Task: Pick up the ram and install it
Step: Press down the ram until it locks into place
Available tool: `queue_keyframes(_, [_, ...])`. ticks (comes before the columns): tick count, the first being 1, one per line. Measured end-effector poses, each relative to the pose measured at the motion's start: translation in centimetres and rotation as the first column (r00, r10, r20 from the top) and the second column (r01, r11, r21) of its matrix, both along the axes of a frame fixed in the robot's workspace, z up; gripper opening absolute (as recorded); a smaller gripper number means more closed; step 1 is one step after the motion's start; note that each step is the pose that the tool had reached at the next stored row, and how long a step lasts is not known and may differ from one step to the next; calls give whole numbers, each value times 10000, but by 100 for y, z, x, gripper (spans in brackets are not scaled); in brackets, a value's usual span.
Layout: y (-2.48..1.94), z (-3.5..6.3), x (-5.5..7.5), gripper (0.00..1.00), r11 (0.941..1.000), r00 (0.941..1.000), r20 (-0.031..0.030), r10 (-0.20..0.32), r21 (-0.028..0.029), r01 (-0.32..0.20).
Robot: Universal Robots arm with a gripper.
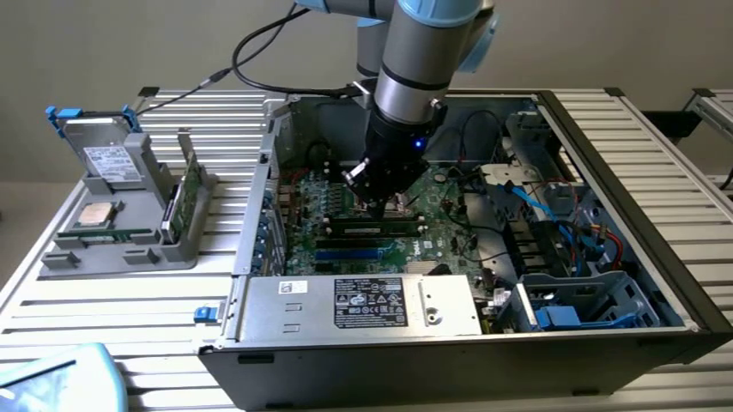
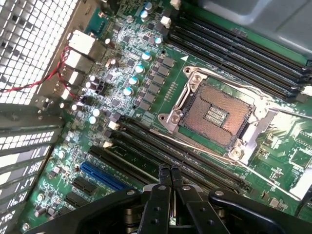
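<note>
An open computer case (image 1: 641, 283) is lying on its side on a slatted metal table (image 1: 115, 309), with the green motherboard (image 1: 447, 210) facing up inside it. The robot arm (image 1: 418, 60) is reaching down into the case from above, and its gripper (image 1: 384, 199) is hanging just over the long black slots near the middle of the board. A ram stick (image 1: 372, 229), green with dark chips, is lying along one of those slots, directly beneath the fingertips. In the wrist view, the gripper (image 2: 170, 171) is showing its two black fingers (image 2: 165, 176) pressed together with nothing between them, their tips sitting just above the row of black slots (image 2: 195, 158) beside the open processor socket (image 2: 214, 114). At the exterior view's left, a grey holder (image 1: 120, 236) is standing on the table well apart from the case, carrying a hard drive (image 1: 109, 159), a square silvery processor (image 1: 98, 215) and a thin upright green board (image 1: 178, 210).
</note>
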State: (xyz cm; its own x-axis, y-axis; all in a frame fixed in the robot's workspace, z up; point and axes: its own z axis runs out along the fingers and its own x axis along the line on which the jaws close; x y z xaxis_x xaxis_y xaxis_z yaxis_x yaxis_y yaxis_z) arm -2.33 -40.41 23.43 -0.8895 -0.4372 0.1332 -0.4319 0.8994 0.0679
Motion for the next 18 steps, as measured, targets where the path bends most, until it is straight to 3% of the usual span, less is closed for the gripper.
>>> queue_keyframes(5, [0, -9, 0, 10, 9972, 9972, 0, -751, -2, 751])
queue_keyframes(9, [0, -19, 0, 10, 9901, 9901, 0, -1405, -1, 1405])
queue_keyframes(13, [0, -30, 0, 10, 9782, 9782, 0, -2079, -1, 2079])
queue_keyframes(18, [0, -44, 0, 10, 9574, 9574, 0, -2888, -2, 2888])
